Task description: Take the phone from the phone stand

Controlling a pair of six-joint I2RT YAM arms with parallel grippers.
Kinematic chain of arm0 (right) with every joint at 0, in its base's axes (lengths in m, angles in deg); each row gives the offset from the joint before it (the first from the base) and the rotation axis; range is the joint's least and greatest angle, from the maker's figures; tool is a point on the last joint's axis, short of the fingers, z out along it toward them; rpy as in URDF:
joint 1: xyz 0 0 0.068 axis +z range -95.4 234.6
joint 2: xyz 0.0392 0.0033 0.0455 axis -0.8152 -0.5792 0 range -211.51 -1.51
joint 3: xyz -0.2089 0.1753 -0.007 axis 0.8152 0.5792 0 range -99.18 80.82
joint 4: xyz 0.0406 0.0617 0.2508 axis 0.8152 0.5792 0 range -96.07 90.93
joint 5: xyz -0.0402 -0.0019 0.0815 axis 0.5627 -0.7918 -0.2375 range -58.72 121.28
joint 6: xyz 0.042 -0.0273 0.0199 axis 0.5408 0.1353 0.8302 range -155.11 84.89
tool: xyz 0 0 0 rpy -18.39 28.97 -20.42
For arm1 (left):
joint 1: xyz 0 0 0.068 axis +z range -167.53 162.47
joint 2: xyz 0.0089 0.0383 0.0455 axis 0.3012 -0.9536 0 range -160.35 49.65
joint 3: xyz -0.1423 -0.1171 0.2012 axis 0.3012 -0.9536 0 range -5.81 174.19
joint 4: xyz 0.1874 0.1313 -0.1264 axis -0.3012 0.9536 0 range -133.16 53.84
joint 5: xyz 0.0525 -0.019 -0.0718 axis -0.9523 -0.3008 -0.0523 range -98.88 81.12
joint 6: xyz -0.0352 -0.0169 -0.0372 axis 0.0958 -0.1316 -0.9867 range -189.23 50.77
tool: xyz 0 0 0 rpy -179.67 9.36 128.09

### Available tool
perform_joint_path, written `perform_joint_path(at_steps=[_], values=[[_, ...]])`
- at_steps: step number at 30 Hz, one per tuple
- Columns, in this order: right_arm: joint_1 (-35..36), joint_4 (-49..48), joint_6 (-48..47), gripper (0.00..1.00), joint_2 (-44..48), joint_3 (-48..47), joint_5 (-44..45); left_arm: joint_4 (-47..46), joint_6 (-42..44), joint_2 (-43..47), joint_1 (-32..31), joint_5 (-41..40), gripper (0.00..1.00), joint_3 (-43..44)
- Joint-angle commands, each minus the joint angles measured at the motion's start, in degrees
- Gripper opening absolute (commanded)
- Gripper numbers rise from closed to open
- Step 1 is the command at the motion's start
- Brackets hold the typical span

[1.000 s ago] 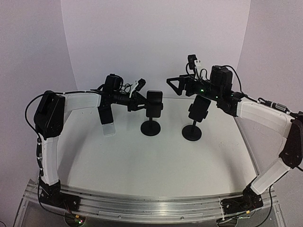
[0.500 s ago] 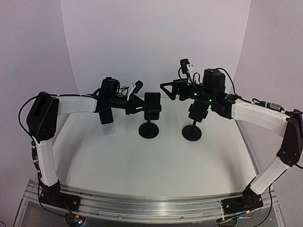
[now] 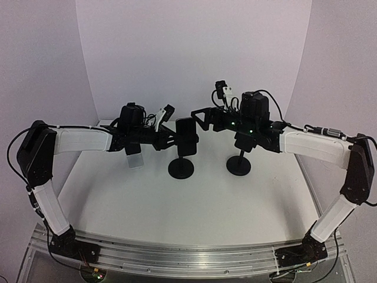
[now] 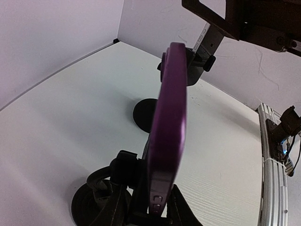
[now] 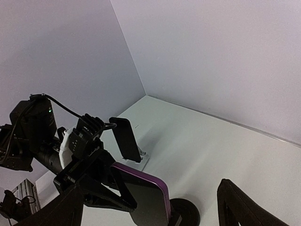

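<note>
A purple-edged phone (image 3: 187,136) stands upright in a black stand (image 3: 181,168) at mid-table. My left gripper (image 3: 175,139) reaches in from the left and is shut on the phone. In the left wrist view the phone (image 4: 168,127) shows edge-on between the fingers (image 4: 136,205), with the stand (image 4: 94,207) at lower left. My right gripper (image 3: 198,119) is open and empty, just above and right of the phone's top. In the right wrist view the phone (image 5: 146,197) lies between its spread fingers (image 5: 70,207), above the stand's base (image 5: 186,212).
A second black stand (image 3: 240,165) holding a dark phone (image 3: 244,139) stands under the right arm. A third dark phone (image 5: 125,138) leans in a clear holder (image 3: 135,160) behind the left arm. White walls enclose the back and sides.
The right gripper has moved left to just above the phone. The left arm has shifted left and nearer, still gripping the phone, and the stand's base has slid with it.
</note>
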Motion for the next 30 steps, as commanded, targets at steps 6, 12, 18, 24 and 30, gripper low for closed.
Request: perform_joint_path(at_steps=[6,12,18,24,30], values=[[2.3,0.9,1.1,0.89,-0.3,1.5,4.7,0.1,-3.9,4.2,-1.3,-4.9,0.00,-3.5],[2.7,2.8,-1.3,0.78,0.1,4.7,5.3,0.3,-1.5,3.8,-1.3,-4.2,0.00,-3.6],[2.7,3.1,-5.0,0.73,-2.1,4.3,3.8,1.2,-0.9,3.1,-1.3,-3.3,0.09,-2.2],[2.7,3.1,-6.8,0.66,-2.9,4.7,3.7,1.1,-0.5,4.1,-1.3,-2.1,0.23,-2.3],[2.7,3.1,-8.2,0.59,-4.0,5.0,4.2,0.6,2.9,5.0,-1.3,-0.7,0.38,-1.7]])
